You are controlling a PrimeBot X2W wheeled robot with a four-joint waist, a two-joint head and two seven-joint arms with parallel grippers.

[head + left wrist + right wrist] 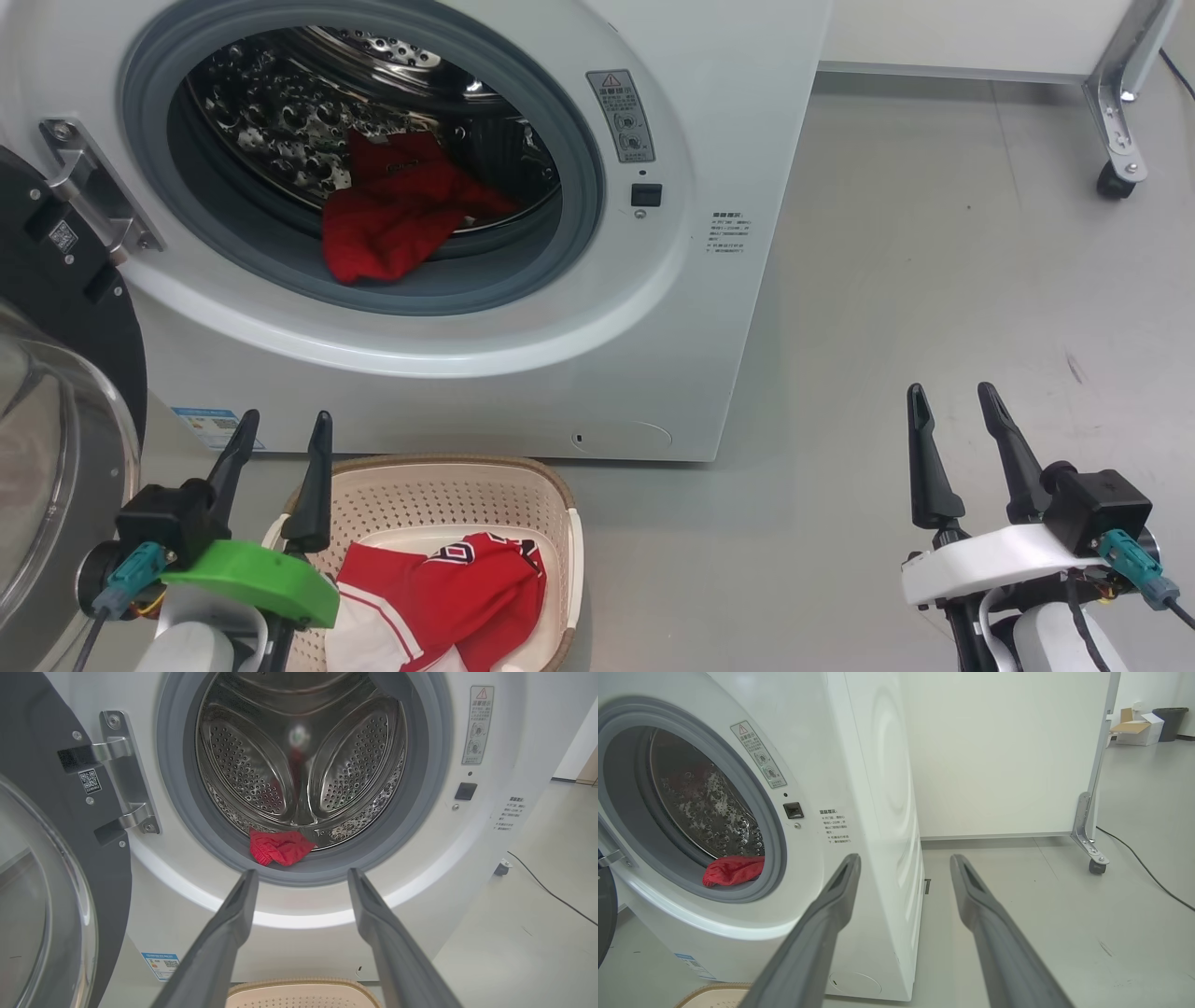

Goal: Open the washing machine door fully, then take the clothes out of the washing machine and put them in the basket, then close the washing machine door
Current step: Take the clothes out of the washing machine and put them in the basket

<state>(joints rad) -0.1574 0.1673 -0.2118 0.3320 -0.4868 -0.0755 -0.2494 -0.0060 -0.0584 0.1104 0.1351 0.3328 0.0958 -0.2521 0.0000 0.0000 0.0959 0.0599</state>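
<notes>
- Your left claw (287,417) and right claw (949,389) are closest to you. Both are wide open and hold nothing.
- Some red clothes (448,583) already lie in the basket (420,504), right by your left claw.
- One more red piece (397,219) hangs over the grey ring (485,291) at the front of the washing machine (709,112).
- The washing machine door (65,308) stands open on your left.
- So the opening part looks done. You must pull that red piece out, drop it in the basket, then shut the door.

Dark tapered jaws; green left mount (252,574), white right mount (990,558).
</notes>
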